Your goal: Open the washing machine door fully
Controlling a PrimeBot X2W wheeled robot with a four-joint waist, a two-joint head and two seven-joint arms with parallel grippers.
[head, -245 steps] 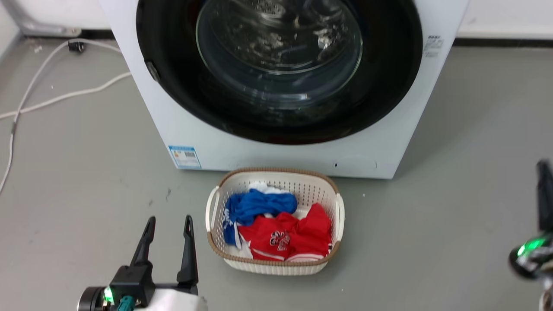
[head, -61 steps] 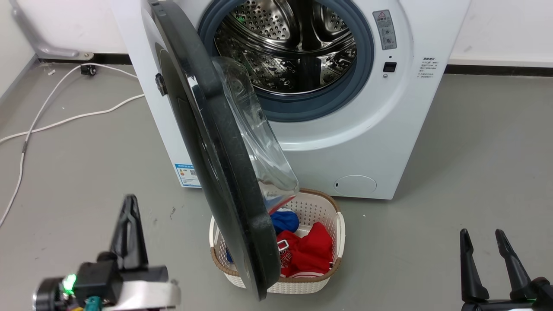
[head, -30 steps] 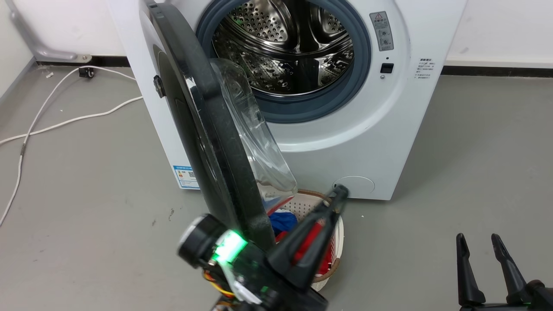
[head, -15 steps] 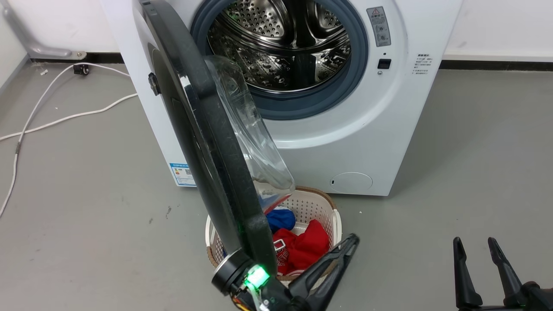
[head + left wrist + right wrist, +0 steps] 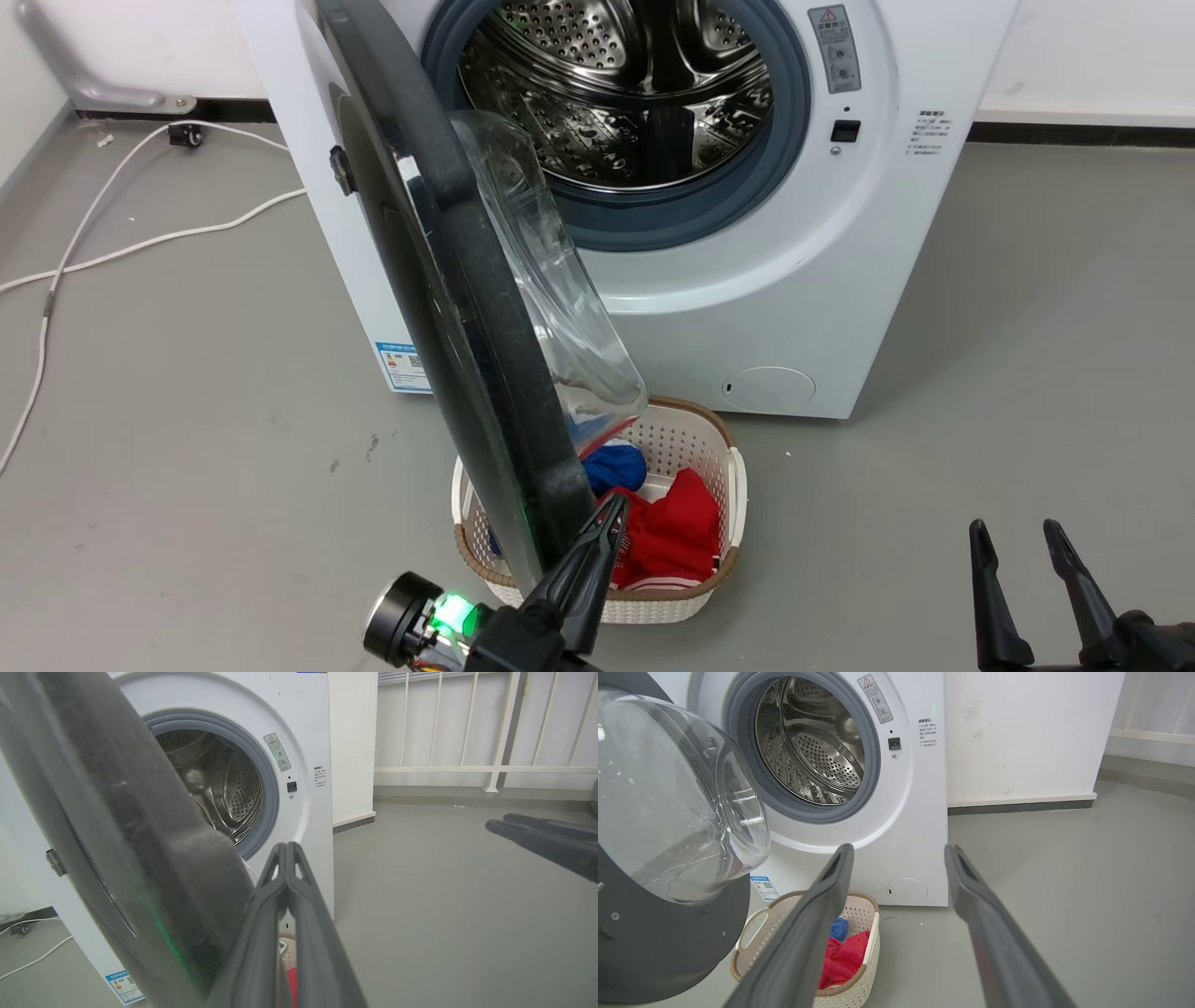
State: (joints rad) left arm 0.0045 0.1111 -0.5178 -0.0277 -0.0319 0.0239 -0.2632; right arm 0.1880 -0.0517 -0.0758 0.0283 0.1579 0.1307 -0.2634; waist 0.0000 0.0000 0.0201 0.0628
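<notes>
Jaws pressed tip to tip and empty on the left gripper (image 5: 286, 847); spread wide and empty on the right gripper (image 5: 899, 851).
Just left of the left jaws stands the washing machine door (image 5: 439, 280), swung partway out, its lower rim beside the 2 fingers; whether they touch, I cannot tell. Beyond those jaws sits a laundry basket (image 5: 738, 476). Right jaws hang well apart from the door.

the left tool (image 5: 286, 848), fingers pressed together, sits just beside the rim of the washing machine door (image 5: 107, 812).
</notes>
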